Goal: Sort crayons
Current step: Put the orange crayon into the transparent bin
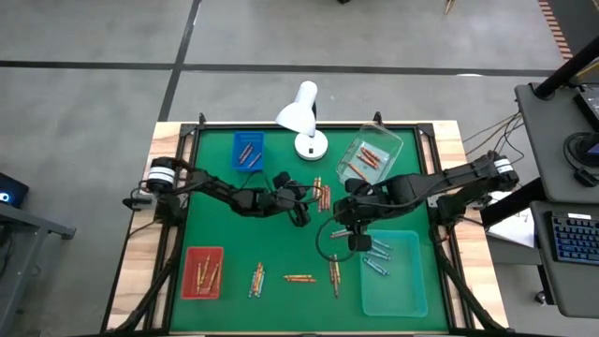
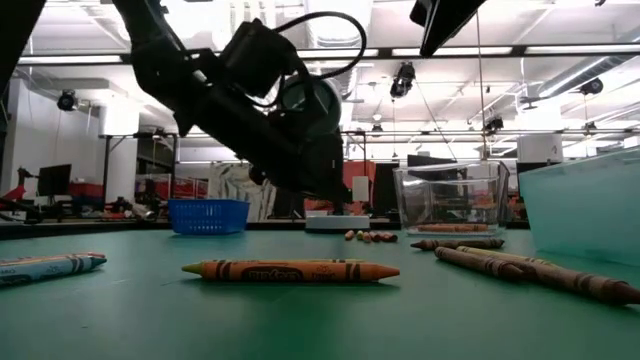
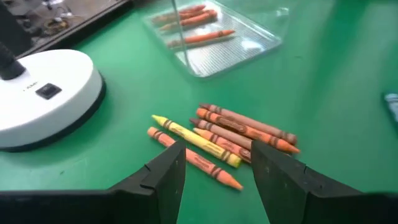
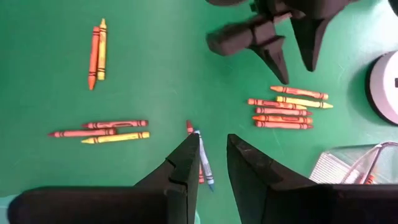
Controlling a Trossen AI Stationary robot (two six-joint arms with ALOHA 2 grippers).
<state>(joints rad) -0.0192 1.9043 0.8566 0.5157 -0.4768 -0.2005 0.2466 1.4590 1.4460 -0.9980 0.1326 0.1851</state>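
Right wrist view alone shows the right tool (image 4: 213,163) gaping, seemingly empty, above two crayons (image 4: 200,157).

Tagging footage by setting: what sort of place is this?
Probably a robotics lab or workshop: a green work table fenced by a frame, an open hall with ceiling strip lights behind, and a desk with a keyboard alongside.

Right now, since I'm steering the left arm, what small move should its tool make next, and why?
Probably lower the left tool straight down: its fingers stand open over the crayon pile beside the lamp base, with yellow and orange crayons between them.
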